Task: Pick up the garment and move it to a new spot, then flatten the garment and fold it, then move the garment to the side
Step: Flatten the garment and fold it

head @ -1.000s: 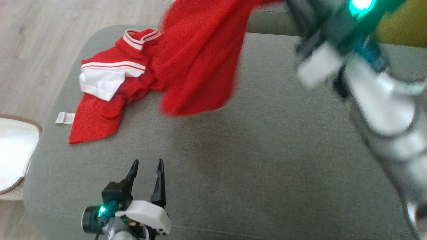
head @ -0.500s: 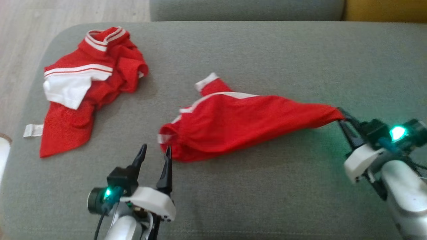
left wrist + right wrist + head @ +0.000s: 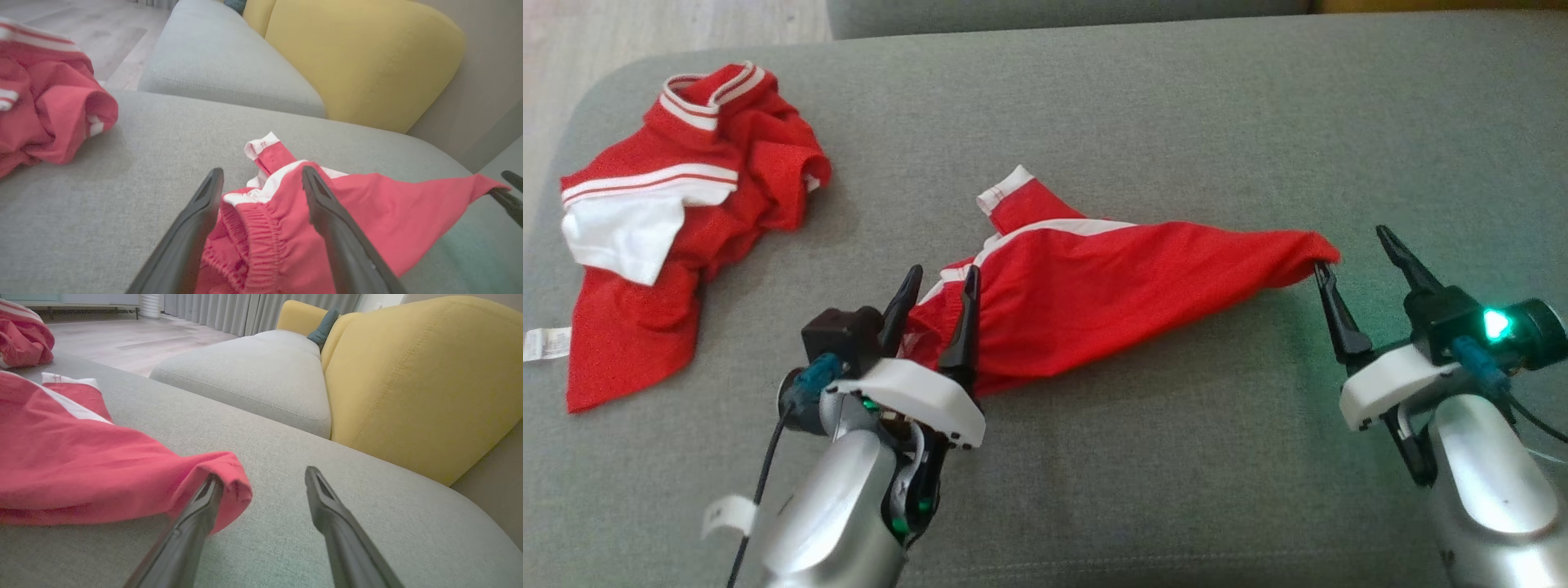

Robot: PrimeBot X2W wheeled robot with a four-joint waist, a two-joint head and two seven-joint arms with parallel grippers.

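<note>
The grey cushion [image 3: 1176,122] bears two red garments, shirt [image 3: 629,343] and shorts [image 3: 1111,294]; left gripper [image 3: 943,273] and right gripper [image 3: 1349,249] both spread wide

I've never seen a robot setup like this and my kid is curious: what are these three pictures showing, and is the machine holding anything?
It is a two-armed robot working over a grey sofa seat. One picture comes from a camera on its head, looking down. The other two come from cameras on its wrists, each looking along that arm's two dark fingers. On the seat lie red shorts in the middle and a crumpled red-and-white shirt to the robot's left. The left gripper is open, its fingers either side of the shorts' elastic waistband end. The right gripper is open too, with one finger at the shorts' other tip. Nothing is clamped. The yellow backrest stands behind.
</note>
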